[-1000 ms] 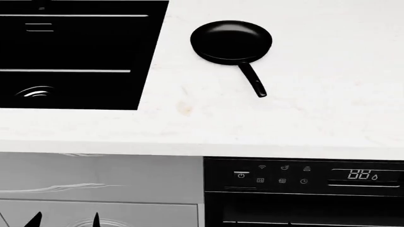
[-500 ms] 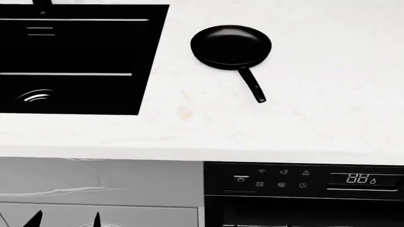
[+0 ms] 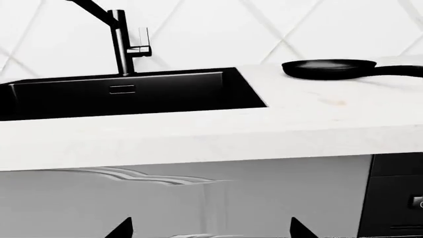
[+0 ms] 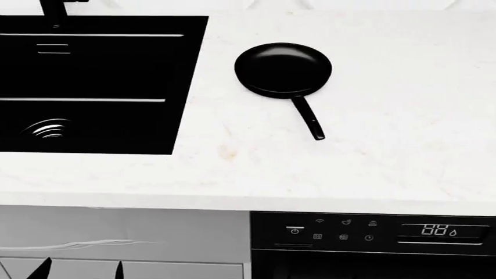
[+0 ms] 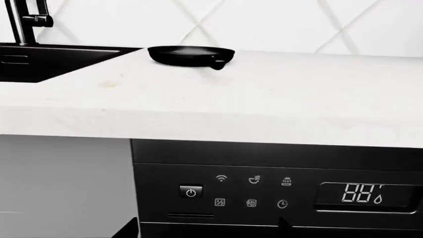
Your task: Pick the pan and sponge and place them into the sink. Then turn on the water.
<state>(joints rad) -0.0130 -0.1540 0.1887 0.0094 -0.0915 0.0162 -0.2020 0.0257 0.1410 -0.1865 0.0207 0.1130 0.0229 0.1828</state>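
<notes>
The pan [image 4: 283, 70] lies on the tabletop [image 4: 387, 116] beside the sink [image 4: 101, 125], handle toward the robot for grasping; left fingers [image 3: 126, 229] spread, right fingers' state I cannot tell.

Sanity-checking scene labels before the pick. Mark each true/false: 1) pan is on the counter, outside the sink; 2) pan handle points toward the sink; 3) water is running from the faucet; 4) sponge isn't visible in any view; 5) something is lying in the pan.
1) The pan sits on the counter, outside the sink. True.
2) The pan handle points toward the sink. False: it points toward the counter's front edge, slightly away from the sink.
3) Water runs from the faucet. False: no stream shows.
4) No sponge in any view. True.
5) Something lies in the pan. False: it looks empty.
</notes>
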